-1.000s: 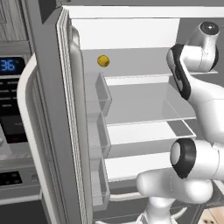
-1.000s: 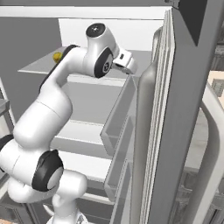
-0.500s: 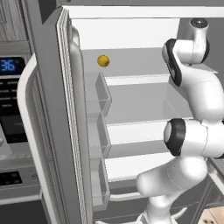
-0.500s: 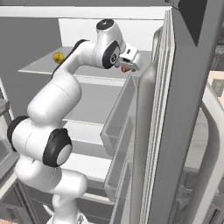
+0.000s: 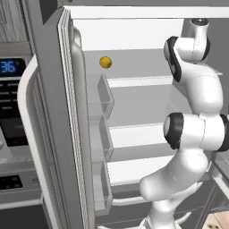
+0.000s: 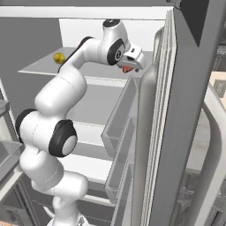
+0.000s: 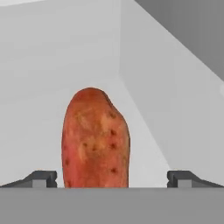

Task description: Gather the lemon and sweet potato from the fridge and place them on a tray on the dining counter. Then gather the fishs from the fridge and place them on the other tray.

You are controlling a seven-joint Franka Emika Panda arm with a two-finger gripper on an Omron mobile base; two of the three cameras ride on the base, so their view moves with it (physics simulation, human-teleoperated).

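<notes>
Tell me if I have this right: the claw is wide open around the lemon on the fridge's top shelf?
Not quite. The hand view shows the open claw around the sweet potato, not the lemon, which sits apart at the other end of that fridge shelf.

The sweet potato (image 7: 96, 140) had a matt, slightly rough orange-red skin with dark specks. The fridge (image 5: 49, 112) looked like smooth grey metal outside – inside, pale, smooth plastic. The lemon (image 5: 105, 62) appeared smooth and yellow.

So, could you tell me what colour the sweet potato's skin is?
The sweet potato is orange-red with small dark specks, clearest in the hand view.
</notes>
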